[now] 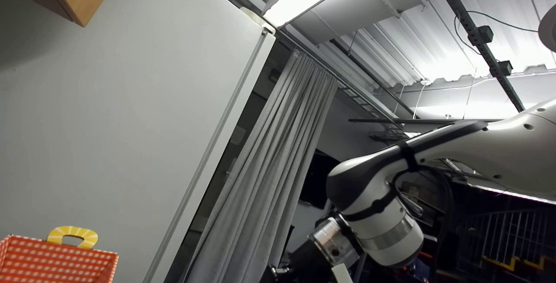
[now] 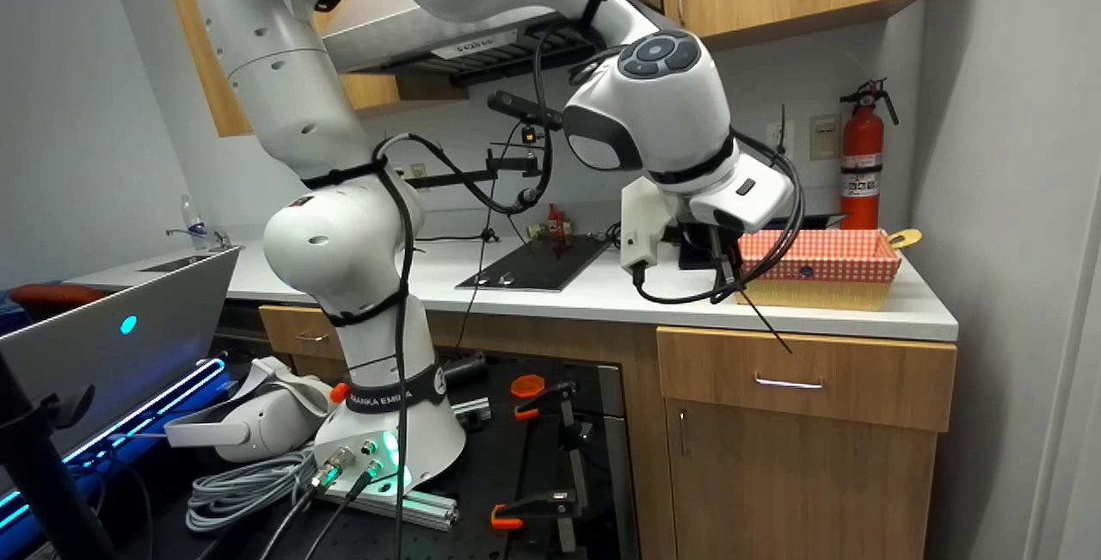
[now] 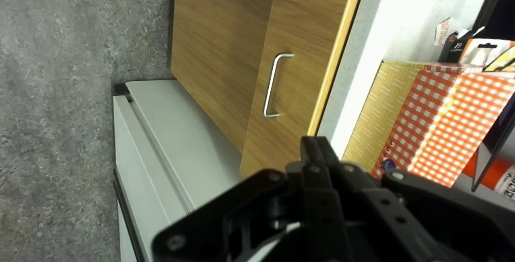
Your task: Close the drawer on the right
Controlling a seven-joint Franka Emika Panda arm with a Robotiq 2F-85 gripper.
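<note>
The right drawer (image 2: 722,366) is a wooden front with a metal bar handle (image 2: 789,383), under the counter in an exterior view. In the wrist view the drawer front (image 3: 299,24) stands slightly out, with its light top edge and a thin dark gap beside the counter showing. Its handle (image 3: 271,85) is left of and above the fingertips. My gripper (image 3: 315,139) is shut and empty, its fingertips overlapping the drawer's top edge in the picture. I cannot tell whether they touch it. The gripper's dark body (image 1: 299,259) shows at the bottom of an exterior view; its fingertips are not visible there.
A red checked basket (image 2: 817,259) stands on the white counter (image 2: 593,306) above the drawer; it also shows in the wrist view (image 3: 422,117). A fire extinguisher (image 2: 862,156) stands behind it. A cabinet door (image 2: 800,491) lies below the drawer. A wall (image 2: 1015,199) is beside it.
</note>
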